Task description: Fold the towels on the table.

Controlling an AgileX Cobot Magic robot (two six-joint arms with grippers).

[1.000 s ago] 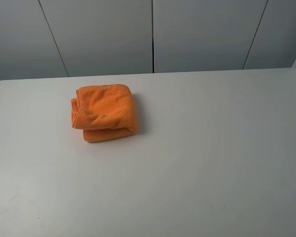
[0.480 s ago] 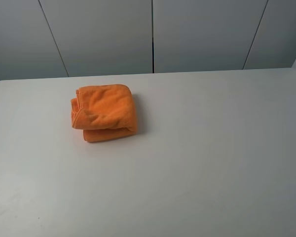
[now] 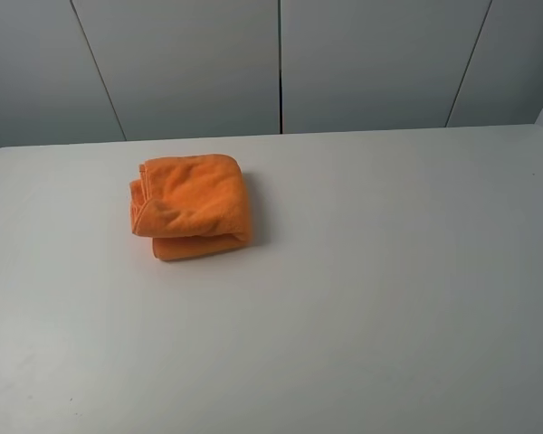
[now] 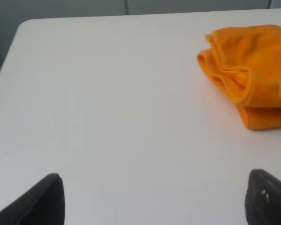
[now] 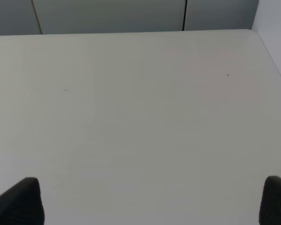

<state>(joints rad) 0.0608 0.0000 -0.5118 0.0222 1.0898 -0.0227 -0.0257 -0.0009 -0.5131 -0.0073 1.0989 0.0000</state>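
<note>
The orange towel lies bunched on the table, ahead of the wide-spread left pincer. The right pincer, also wide, holds nothing. Grabbing one layer probably unravels the folds.

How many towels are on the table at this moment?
1. One orange towel lies folded in a bundle on the left half of the white table, toward the far edge. The left wrist view shows it too. No other towel is visible in any view.
</note>
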